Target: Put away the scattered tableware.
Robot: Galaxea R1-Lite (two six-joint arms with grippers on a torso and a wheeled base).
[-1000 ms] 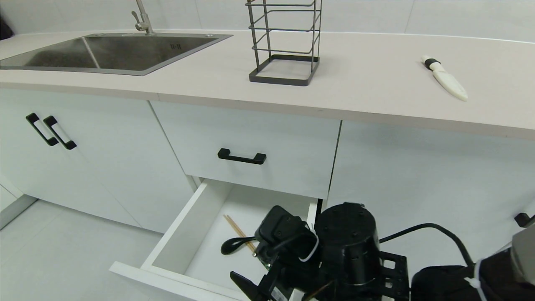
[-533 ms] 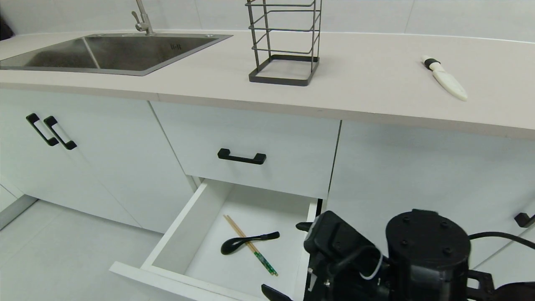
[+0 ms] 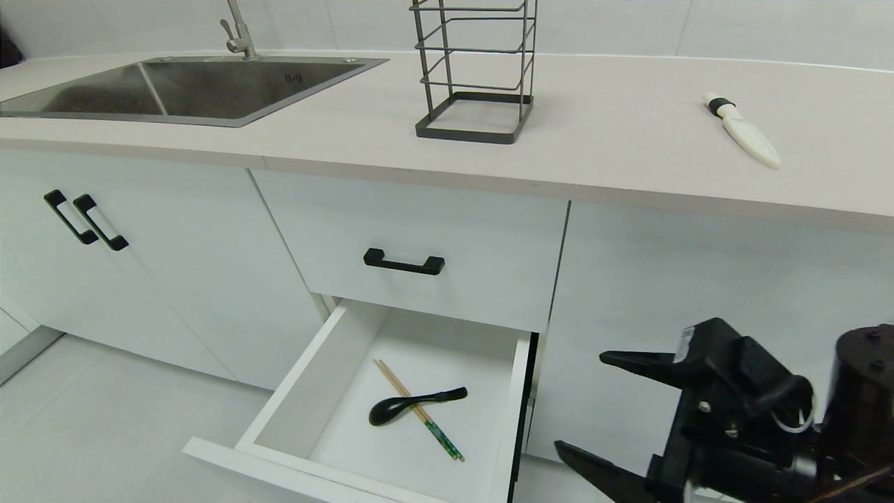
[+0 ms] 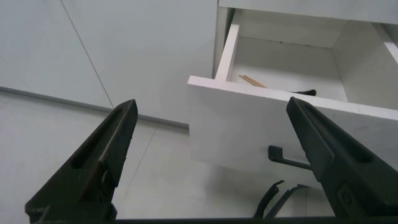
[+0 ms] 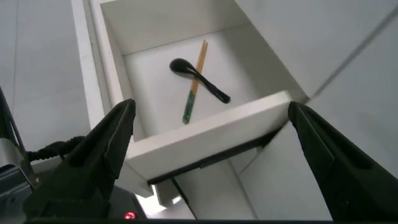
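Note:
The lower drawer (image 3: 293, 391) stands pulled out below the counter. Inside it a black spoon (image 3: 405, 405) lies across a pair of wooden chopsticks (image 3: 419, 412). A white knife (image 3: 742, 129) with a black band lies on the counter at the far right. My right gripper (image 3: 580, 402) hangs open and empty to the right of the drawer, in front of the cabinet door. From the right wrist, the open gripper (image 5: 210, 107) looks onto the spoon (image 5: 199, 78) and chopsticks (image 5: 194, 90). My left gripper (image 4: 211, 102) is open and empty, low in front of the drawer front (image 4: 261, 124).
A dark wire rack (image 3: 475, 70) stands on the counter's middle, and a steel sink (image 3: 188, 84) with a tap sits at the left. Above the open drawer is a shut one with a black handle (image 3: 404, 262). Cabinet doors flank both sides.
My right arm has swung from above the drawer out to the right, uncovering the spoon and chopsticks. The tableware itself has not moved.

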